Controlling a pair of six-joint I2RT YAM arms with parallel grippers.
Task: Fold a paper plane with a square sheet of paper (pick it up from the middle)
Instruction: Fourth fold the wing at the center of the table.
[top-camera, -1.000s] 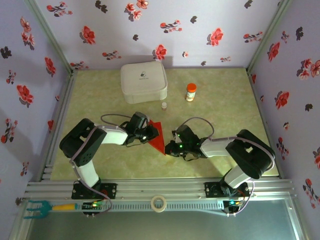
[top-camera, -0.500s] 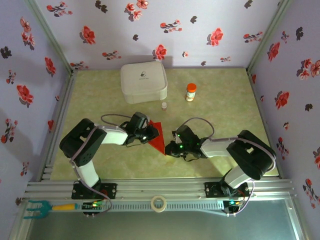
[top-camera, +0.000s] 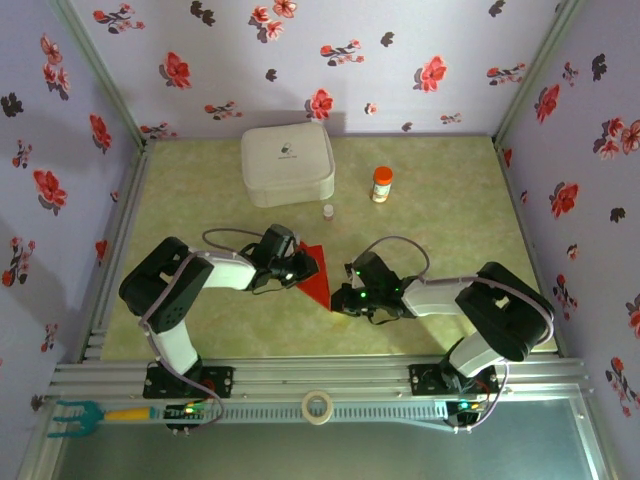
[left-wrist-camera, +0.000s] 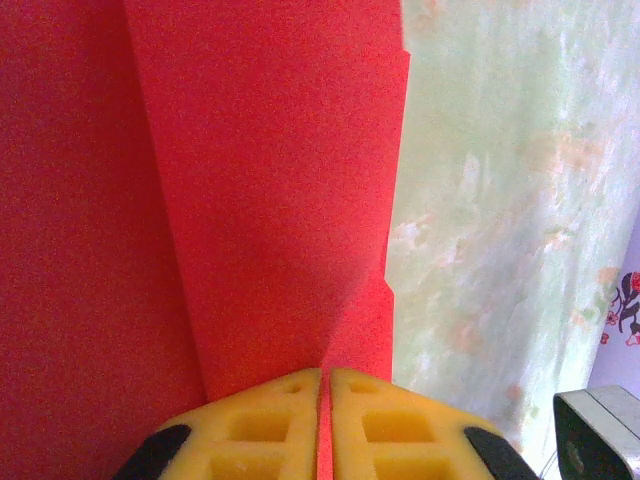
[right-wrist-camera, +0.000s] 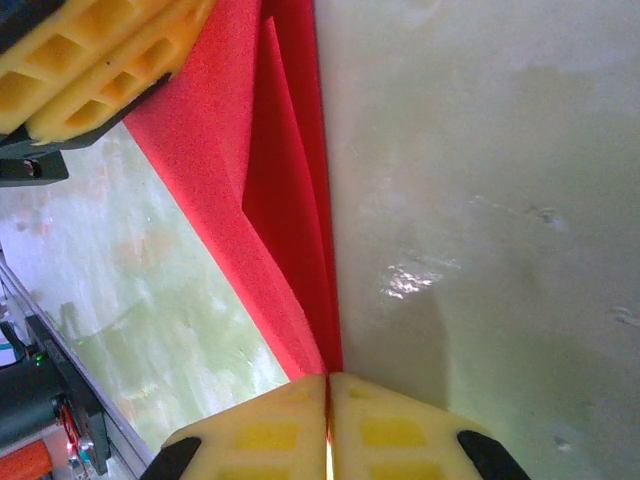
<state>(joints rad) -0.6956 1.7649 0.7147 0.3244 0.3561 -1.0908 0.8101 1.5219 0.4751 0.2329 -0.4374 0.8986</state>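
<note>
Green worktop (top-camera: 200, 195), flowered walls (top-camera: 400, 95). Red paper (top-camera: 316, 278), part-folded, sits at centre. Your left tool (left-wrist-camera: 325, 375) and right tool (right-wrist-camera: 328, 378) each pinch tight on its edge. Step: creasing, mid-task. Next: you likely need an aligned fold.

My top camera looks down from above and behind the arm bases, taking in the whole table (top-camera: 450, 220). Both wrist cameras sit very close and look out past yellow fingertips (left-wrist-camera: 262, 425) at the folded red paper (top-camera: 314, 272), which all three views share.
</note>
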